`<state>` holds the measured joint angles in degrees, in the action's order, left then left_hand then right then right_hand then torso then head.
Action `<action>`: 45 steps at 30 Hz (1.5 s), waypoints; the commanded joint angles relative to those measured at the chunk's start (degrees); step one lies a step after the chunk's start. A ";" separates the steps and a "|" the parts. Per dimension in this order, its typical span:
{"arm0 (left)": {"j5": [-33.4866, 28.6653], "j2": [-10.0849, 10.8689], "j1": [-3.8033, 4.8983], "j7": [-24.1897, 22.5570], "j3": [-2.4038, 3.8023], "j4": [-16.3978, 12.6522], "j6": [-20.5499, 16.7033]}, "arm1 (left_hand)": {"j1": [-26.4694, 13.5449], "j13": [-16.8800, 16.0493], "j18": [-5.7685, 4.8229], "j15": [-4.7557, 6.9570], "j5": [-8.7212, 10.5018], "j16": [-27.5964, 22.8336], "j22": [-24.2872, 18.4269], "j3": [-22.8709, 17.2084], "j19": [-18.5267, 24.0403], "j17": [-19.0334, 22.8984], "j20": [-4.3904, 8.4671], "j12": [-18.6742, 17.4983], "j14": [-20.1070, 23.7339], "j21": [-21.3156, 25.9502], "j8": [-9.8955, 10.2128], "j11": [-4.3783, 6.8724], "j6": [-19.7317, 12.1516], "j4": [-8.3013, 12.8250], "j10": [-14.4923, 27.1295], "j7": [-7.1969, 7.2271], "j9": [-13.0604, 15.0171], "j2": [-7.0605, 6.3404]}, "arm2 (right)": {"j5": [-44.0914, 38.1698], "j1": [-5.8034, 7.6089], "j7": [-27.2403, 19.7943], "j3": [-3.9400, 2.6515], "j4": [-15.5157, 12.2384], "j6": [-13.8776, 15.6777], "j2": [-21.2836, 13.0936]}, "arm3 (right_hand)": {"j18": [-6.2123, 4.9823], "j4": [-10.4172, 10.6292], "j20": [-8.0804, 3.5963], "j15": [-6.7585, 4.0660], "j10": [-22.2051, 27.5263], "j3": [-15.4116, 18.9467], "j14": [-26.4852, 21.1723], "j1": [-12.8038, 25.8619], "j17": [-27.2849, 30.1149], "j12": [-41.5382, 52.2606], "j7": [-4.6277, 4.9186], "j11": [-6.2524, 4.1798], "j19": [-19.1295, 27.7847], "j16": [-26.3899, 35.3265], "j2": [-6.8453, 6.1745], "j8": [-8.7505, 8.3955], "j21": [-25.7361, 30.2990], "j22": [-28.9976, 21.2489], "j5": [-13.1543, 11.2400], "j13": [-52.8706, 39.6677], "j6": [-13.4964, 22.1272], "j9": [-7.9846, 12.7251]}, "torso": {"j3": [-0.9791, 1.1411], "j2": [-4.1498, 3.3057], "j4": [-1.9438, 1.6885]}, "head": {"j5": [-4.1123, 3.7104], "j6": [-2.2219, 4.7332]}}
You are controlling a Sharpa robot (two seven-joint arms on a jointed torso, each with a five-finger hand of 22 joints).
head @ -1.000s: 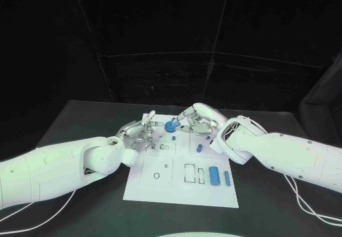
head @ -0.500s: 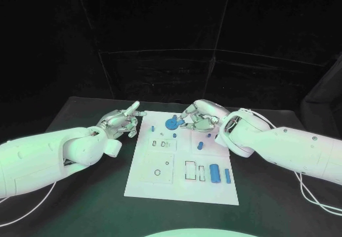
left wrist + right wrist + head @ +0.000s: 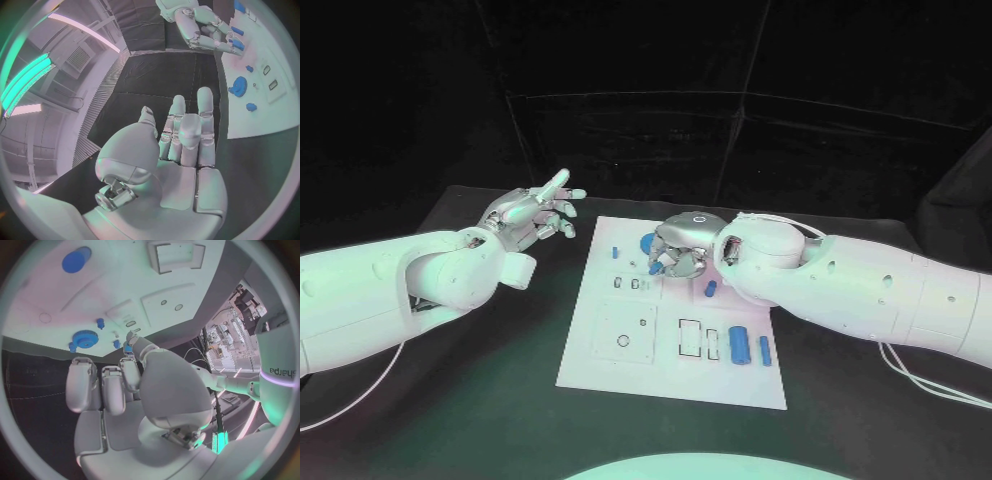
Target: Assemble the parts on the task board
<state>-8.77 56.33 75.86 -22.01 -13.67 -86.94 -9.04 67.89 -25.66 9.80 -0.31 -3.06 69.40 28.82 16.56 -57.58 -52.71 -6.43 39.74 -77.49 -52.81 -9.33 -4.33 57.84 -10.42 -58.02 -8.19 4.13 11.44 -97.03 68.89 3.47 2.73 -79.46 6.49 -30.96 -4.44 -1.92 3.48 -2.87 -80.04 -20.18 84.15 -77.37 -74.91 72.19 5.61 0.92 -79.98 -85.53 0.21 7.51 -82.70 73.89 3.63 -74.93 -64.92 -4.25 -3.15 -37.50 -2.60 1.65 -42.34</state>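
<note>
Board [image 3: 661, 345]: we log one white task board at the centre of the head frame, lying flat on the black surface [image 3: 473, 380], long side running away from the camera.

Parts, as we count them in the head frame:
- blue gear [image 3: 648, 243] near the board's upper edge, partly hidden behind the right hand; in the left wrist view the same gear [image 3: 239, 85] lies flat on the board.
- small blue peg [image 3: 615, 252] at the upper left of the board.
- small blue piece [image 3: 655, 267] just under the right hand's fingertips; we cannot tell whether they hold it or only touch it.
- short blue piece [image 3: 710, 289] right of centre.
- thick blue cylinder [image 3: 738, 345] and thinner blue bar [image 3: 764, 350], side by side at the lower right of the board, next to two rectangular outlines.

Left hand [image 3: 527, 213]: upper left of the frame, off the board, above the surface, fingers spread and extended, holding nothing; the left wrist view [image 3: 181, 135] confirms an empty palm.

Right hand [image 3: 678, 246]: over the board's upper middle, fingers curled downward towards the board.

Writing: we read "sharpa" [image 3: 275, 371] on a white arm at the right edge of the right wrist view. We read no lettering on the board.
</note>
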 commanded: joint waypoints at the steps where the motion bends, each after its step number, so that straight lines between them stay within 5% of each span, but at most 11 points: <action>1: -1.53 0.08 0.22 -2.92 0.04 -0.75 -0.42 | 0.59 0.23 0.71 0.05 0.23 -0.25 -0.16 -0.01 0.24 0.34 -0.09 -0.24 0.36 0.22 0.17 -0.11 0.26 0.33 0.39 -0.61 0.02 -0.18 | -6.16 0.26 2.81 0.22 1.21 -5.20 1.20 | 0.80 0.03 -0.02 -0.20 0.44 0.27 4.14 0.38 -7.15 -0.50 -0.47 -0.22 0.15 0.11 0.14 1.91 0.00 -0.28 -0.24 0.20 -0.51 -0.84 | 0.15 -0.01 0.00 | 0.03 -0.41; 6: -1.71 0.15 0.31 -3.43 0.04 -1.61 -0.06 | 0.76 0.63 0.72 0.02 0.23 -0.50 -0.38 0.01 0.18 0.66 -0.14 -0.60 0.42 0.49 0.12 -0.15 0.31 0.48 0.39 -0.63 0.04 -0.08 | -6.70 0.31 2.34 1.48 3.06 -4.96 3.12 | 0.80 0.00 -0.05 -0.24 0.51 0.21 4.13 0.30 -7.15 -0.62 -0.53 -0.29 0.16 0.13 0.32 1.94 0.01 -0.28 -0.21 0.28 -0.50 -0.84 | 0.18 -0.10 0.00 | 0.13 -0.74; 12: -1.77 0.24 0.34 -3.67 0.03 -1.96 0.07 | 0.96 0.91 0.72 0.00 0.23 -0.65 -0.54 -0.04 0.14 0.85 -0.17 -0.85 0.45 0.68 0.08 -0.16 0.34 0.61 0.38 -0.63 0.06 0.08 | -6.90 0.22 1.65 2.09 4.72 -3.34 4.72 | 0.80 -0.02 -0.06 -0.25 0.49 0.20 4.13 0.26 -7.16 -0.58 -0.53 -0.30 0.15 0.12 0.34 1.94 0.01 -0.26 -0.21 0.24 -0.48 -0.83 | 0.41 -0.14 0.04 | 0.56 -1.11; 23: -1.79 -0.17 0.35 -3.35 0.03 -1.71 0.22 | 1.04 1.08 0.73 -0.01 0.22 -0.66 -0.62 -0.05 0.11 0.84 -0.18 -1.00 0.43 0.78 0.07 -0.18 0.34 0.67 0.39 -0.64 0.06 0.16 | -5.92 0.10 -0.07 2.31 5.95 -1.36 5.88 | 0.80 -0.03 -0.09 -0.20 0.69 0.38 4.08 0.41 -6.98 -0.87 -0.30 -0.19 0.21 0.26 0.25 1.65 0.08 -0.34 -0.22 0.43 0.15 -0.67 | 0.40 -0.08 0.18 | 0.85 -1.39; 45: -1.80 -0.45 0.35 -2.59 0.02 -1.41 -0.53 | 1.17 1.34 0.74 -0.02 0.23 -0.59 -0.75 -0.04 0.01 0.70 -0.20 -1.20 0.31 0.91 0.05 -0.20 0.34 0.77 0.36 -0.68 0.06 0.25 | -9.05 0.09 3.71 2.46 5.93 -3.69 7.38 | 0.87 -0.33 0.10 0.08 1.46 0.86 3.94 0.52 -6.45 -1.88 0.11 0.15 0.03 0.65 -0.38 1.10 -0.01 -0.07 -0.25 1.16 1.03 -0.29 | 0.27 -0.09 0.03 | 0.65 -2.08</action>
<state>-10.44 55.94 76.11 -24.35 -13.69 -88.35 -9.40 68.58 -24.37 9.76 -0.32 -3.06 69.01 28.12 16.56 -57.58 -51.93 -6.43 38.70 -77.50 -52.15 -9.33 -4.44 58.26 -10.10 -57.97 -8.60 4.14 11.71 -103.86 68.88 5.60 5.17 -73.46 3.59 -23.70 -4.44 -2.15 3.48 -2.87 -79.00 -19.47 84.15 -76.89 -74.90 70.49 5.82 1.12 -79.98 -85.20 -0.31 8.49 -82.70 73.85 3.32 -73.80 -63.92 -4.27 -2.88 -37.60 -2.46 2.30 -44.37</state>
